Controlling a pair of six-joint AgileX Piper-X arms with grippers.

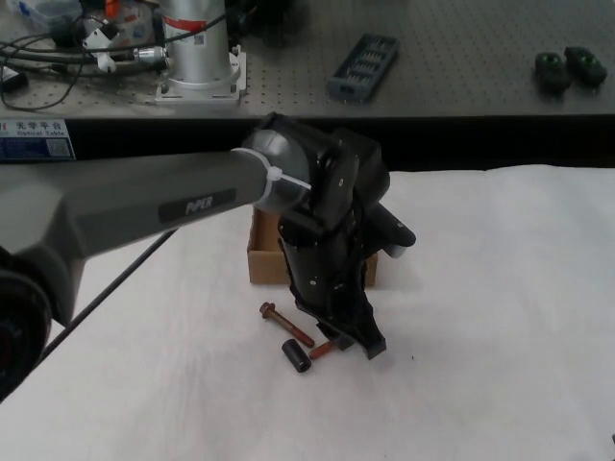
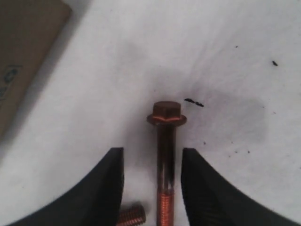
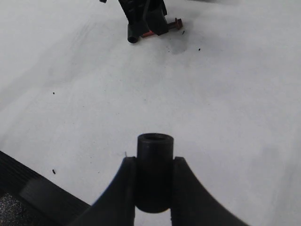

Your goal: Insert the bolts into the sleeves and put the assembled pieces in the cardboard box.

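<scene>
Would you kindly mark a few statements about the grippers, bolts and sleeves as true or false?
1. The right gripper holds a sleeve. True.
2. The left gripper is shut on a bolt. False: its fingers stand open on either side of the bolt, which lies on the cloth.
3. A second sleeve lies on the cloth near the left gripper. True.
4. A bolt sticks out of the held sleeve. False: its visible end is an open hole.
</scene>
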